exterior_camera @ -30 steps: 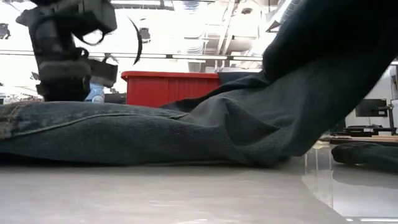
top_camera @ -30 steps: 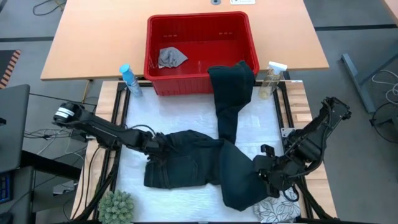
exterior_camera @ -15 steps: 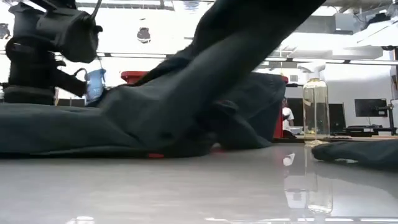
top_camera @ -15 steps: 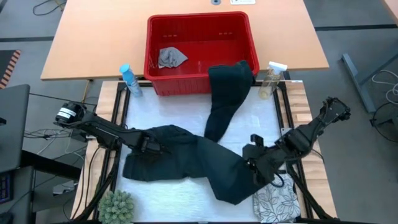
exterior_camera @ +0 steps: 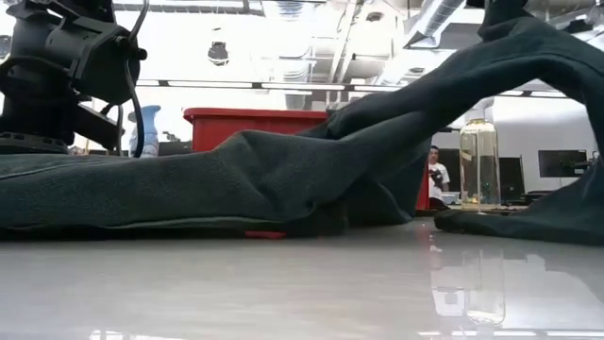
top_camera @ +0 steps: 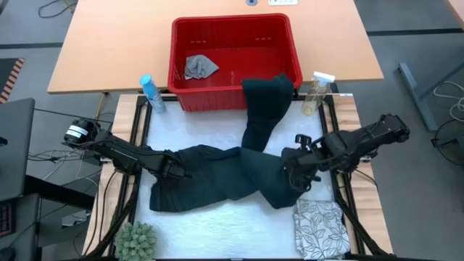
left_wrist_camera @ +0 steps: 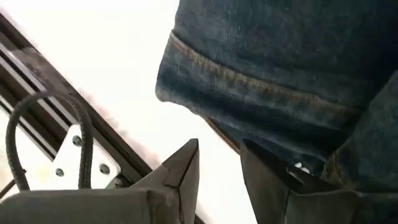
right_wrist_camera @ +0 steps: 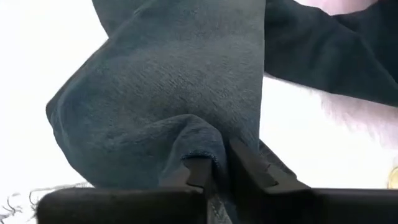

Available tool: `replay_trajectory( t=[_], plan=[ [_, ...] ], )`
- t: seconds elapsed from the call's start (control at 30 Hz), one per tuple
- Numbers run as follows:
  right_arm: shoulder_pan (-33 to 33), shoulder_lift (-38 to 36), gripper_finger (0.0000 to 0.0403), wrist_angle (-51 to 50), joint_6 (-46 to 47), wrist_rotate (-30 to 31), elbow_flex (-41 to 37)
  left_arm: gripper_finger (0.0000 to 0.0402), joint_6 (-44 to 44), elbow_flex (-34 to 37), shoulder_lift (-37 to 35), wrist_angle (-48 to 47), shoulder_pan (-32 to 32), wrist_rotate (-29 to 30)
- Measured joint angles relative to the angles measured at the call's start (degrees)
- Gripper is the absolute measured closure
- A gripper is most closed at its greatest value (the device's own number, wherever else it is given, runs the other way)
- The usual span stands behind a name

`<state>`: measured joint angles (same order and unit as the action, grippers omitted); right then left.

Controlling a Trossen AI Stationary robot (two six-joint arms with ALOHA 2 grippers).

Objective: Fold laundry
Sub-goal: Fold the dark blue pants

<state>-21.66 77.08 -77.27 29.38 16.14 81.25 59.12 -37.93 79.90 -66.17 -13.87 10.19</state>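
Left gripper (top_camera: 176,171) is seen from above part open over the end of the jeans (top_camera: 217,181), mid-table left; right gripper (top_camera: 290,174) clamps a leg fold at right. Wrist views confirm denim is pinched between the right fingers only.

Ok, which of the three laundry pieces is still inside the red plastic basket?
The small grey cloth, crumpled alone in the basket. The dark denim jeans only drape one leg over its rim, and the leaf-print white cloth lies on the table.
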Motion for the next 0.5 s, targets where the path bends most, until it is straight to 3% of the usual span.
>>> replay_trajectory(
  t=[0.13, 0.33, 0.5],
  plan=[
    [1.3, 0.0, 0.0285, -1.3, -2.4, 0.4, 1.5, 0.0295, 0.0, -0.1, 0.0, 1.8, 0.0, 1.3],
    [3.6, -0.1, 0.0209, -4.2, -3.7, 4.2, 12.0, 0.0295, -1.5, -0.1, 0.0, 4.4, 0.0, 1.6],
    [2.9, -0.4, 0.018, -7.5, -1.7, 7.9, 20.6, 0.0295, -1.4, 1.9, -0.1, 6.4, 0.1, 0.4]
  ],
)
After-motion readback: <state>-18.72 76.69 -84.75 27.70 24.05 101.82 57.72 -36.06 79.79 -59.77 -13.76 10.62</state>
